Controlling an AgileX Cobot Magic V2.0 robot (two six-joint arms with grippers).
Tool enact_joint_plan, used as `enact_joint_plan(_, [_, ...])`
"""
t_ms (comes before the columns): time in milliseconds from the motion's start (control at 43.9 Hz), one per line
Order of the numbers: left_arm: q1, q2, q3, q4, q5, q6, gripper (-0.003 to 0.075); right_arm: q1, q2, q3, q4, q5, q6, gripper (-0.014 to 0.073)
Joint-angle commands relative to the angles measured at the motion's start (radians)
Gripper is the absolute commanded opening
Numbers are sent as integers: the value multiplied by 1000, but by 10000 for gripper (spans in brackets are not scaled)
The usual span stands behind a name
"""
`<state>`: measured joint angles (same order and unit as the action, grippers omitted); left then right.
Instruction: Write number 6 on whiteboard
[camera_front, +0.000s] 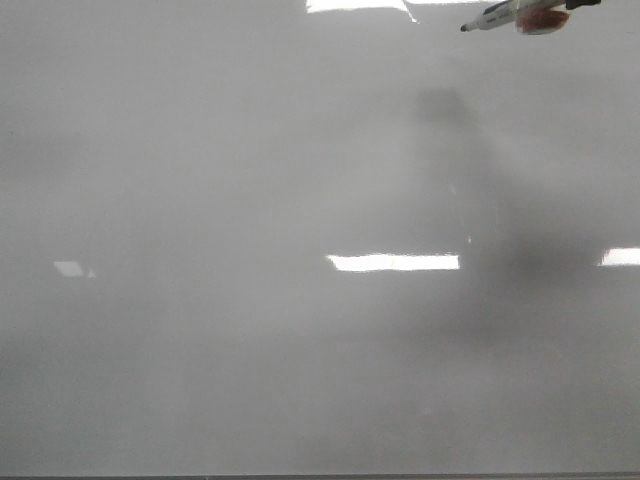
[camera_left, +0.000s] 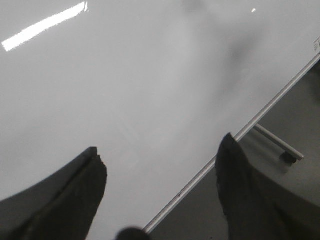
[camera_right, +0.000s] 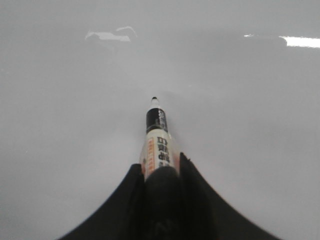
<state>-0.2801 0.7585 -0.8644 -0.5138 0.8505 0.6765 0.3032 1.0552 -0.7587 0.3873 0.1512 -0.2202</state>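
Gripping a marker (camera_right: 159, 142) tightly between its fingers, the right gripper (camera_right: 161, 172) hovered near the far right corner of the whiteboard (camera_front: 250, 150); the left gripper (camera_left: 160, 155) hung wide apart, empty, over its edge.

Both hands are matte black: the left hand (camera_left: 160, 192) shows broad tapering fingers (camera_left: 75, 200), the right hand (camera_right: 160, 175) smooth curved ones.

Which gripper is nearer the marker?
Right. The right gripper is shut on the marker over the whiteboard; the left gripper hangs open at the board's edge, no marker near it.
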Motion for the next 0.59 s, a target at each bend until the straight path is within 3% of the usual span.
enact_joint_plan(0, [2,-5,-24,-40,-68,-1,461,-7,22,-53,9,-84,-4,-106])
enact_joint_plan(251, [2,-5,-24,-40,-68,-1,460,-6,121,-76,8,-82,-27,-106])
enact_joint_plan(570, [2,-5,-24,-40,-61,-1,459,-7,187,-73,-14,190,-96,-111])
